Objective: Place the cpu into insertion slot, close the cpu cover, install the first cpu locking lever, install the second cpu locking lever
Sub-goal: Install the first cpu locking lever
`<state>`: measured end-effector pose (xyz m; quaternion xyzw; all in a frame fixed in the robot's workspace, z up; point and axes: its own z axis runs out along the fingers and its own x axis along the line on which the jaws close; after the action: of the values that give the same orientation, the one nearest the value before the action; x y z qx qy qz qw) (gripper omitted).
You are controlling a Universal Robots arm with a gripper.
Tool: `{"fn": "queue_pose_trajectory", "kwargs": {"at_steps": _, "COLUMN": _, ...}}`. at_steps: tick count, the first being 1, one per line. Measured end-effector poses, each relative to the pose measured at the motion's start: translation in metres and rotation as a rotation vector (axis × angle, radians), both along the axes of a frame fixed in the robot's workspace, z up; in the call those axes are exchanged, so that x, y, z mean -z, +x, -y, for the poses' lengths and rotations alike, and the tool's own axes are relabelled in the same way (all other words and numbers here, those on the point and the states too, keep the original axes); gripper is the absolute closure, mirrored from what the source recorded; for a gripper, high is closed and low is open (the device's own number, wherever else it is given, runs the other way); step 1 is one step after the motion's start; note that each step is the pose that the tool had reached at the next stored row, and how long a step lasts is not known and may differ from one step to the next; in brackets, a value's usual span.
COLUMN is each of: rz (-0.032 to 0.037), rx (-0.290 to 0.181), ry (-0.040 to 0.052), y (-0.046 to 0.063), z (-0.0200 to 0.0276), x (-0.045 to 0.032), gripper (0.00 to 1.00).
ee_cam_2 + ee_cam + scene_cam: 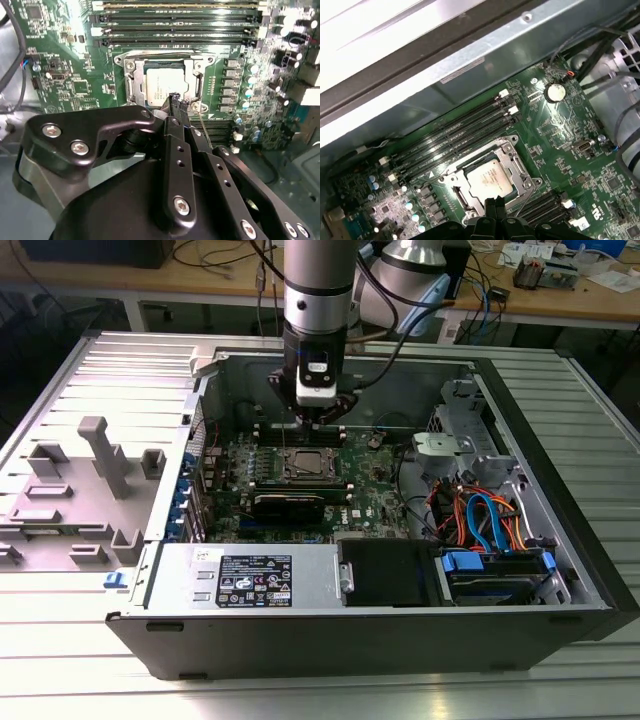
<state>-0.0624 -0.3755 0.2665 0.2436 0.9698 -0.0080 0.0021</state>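
Gripper [176,101] fingers pressed together, gripping nothing visible, tips just beside edge of cpu [161,89]; chip lies flat in insertion slot [126,64], straight ahead of fingers, cpu cover [196,80] apparently down

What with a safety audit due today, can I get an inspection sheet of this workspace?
Surface: ribbed grey metal table carrying an open black computer case.
Job's things: silver-grey square cpu sits in the dark-centred insertion slot on the green motherboard; thin silver cpu cover frame lies down around it.
Clutter: grey plastic fixture blocks at the exterior view's left.
Grippers: black claw shut, tips at the socket's edge.
Cables: orange and blue cable bundle inside the case.
Surroundings: wooden benches behind.
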Motion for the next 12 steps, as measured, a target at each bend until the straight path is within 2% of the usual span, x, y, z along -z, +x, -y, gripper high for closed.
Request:
{"fn": "queue_pose_trajectory", "kwargs": {"at_steps": 4, "rz": 0.0000, "rx": -0.066, "ry": 0.0001, "y": 0.0000, "z": 0.0000, "x": 0.0000, "gripper": 0.89}}
{"fn": "queue_pose_trajectory", "kwargs": {"at_steps": 9, "rz": 0.0000, "rx": -0.211, "ry": 0.0001, "y": -0.0001, "z": 0.0000, "x": 0.0000, "gripper": 0.89}}
{"fn": "queue_pose_trajectory", "kwargs": {"at_steps": 12, "rz": -0.0001, "rx": -0.260, "ry": 0.0000, "y": -0.0002, "z": 0.0001, "x": 0.0000, "gripper": 0.89}}
